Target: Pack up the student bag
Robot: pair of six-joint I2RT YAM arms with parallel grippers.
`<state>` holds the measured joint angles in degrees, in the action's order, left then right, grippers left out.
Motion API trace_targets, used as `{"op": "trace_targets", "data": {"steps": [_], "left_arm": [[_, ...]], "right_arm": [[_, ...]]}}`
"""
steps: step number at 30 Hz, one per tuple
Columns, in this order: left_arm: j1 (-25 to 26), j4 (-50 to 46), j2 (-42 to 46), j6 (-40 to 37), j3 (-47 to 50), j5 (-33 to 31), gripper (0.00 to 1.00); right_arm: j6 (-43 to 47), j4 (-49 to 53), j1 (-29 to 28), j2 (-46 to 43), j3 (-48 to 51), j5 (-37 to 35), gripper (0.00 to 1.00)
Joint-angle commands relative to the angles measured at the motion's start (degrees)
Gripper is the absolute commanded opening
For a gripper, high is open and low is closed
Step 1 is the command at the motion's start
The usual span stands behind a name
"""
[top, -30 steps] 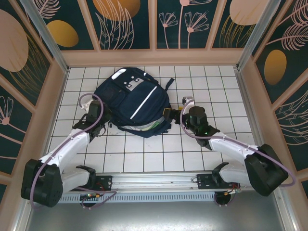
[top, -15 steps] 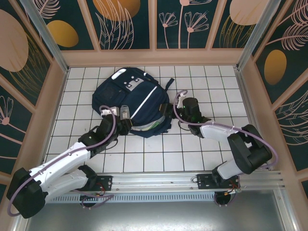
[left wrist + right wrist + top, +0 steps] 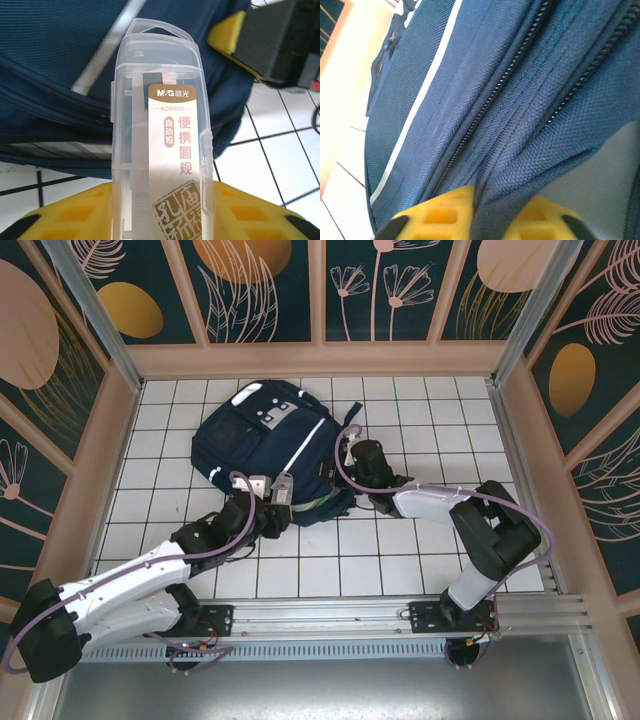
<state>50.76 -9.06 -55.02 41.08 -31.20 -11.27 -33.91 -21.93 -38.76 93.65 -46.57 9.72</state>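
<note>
Top view: right gripper [image 3: 347, 454] fingertips buried in student bag [image 3: 262, 440] side at 3 o'clock, grip unreadable there. Items in bag mouth at 5 o'clock too small to identify.
Left wrist view: clear case [image 3: 160, 125] lower end cut by bottom edge. Left gripper [image 3: 161, 212] yellow fingers [image 3: 70, 217] cropped there too, inner faces hidden behind case. Right gripper body at 2 o'clock blurred, cut by top and right edges.
Right wrist view: pinched fabric fold hides gap between yellow pads [image 3: 437, 210]. Bag overruns top, right, bottom edges.

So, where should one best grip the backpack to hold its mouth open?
Grip the fabric lip beside the zipper, coming from the right side, where the right gripper pinches a fold. The backpack lies flat with its mouth toward the arms, so lifting that lip likely widens it.
</note>
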Motion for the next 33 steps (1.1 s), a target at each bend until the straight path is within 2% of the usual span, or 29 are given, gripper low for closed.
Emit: {"op": "trace_targets", "data": {"steps": [1,6,12,18,23,33], "left_arm": [[2.01,2.82,-0.93,-2.27,0.66,1.02,0.39],[4.54,4.00,-1.51,-2.92,0.50,0.83,0.38],[5.33,7.61,-1.19,-3.98,2.24,4.03,0.37],[5.38,11.46,-7.54,-5.87,1.61,5.98,0.36],[5.35,13.94,-11.41,-6.76,-0.42,-0.10,0.35],[4.15,13.03,-22.38,-11.54,-8.47,-6.87,0.35]], "right_arm": [[1.87,2.77,-1.28,-0.43,-5.70,-2.49,0.03],[3.91,6.88,-1.31,-0.15,-12.66,-3.02,0.00],[3.89,7.87,-1.31,1.61,-18.08,-0.07,0.00],[1.85,6.77,-1.40,1.03,-19.22,3.67,0.00],[1.14,6.73,-2.26,-0.65,-18.87,4.41,0.00],[-1.27,4.81,-2.63,-3.95,-15.80,6.09,0.00]]}}
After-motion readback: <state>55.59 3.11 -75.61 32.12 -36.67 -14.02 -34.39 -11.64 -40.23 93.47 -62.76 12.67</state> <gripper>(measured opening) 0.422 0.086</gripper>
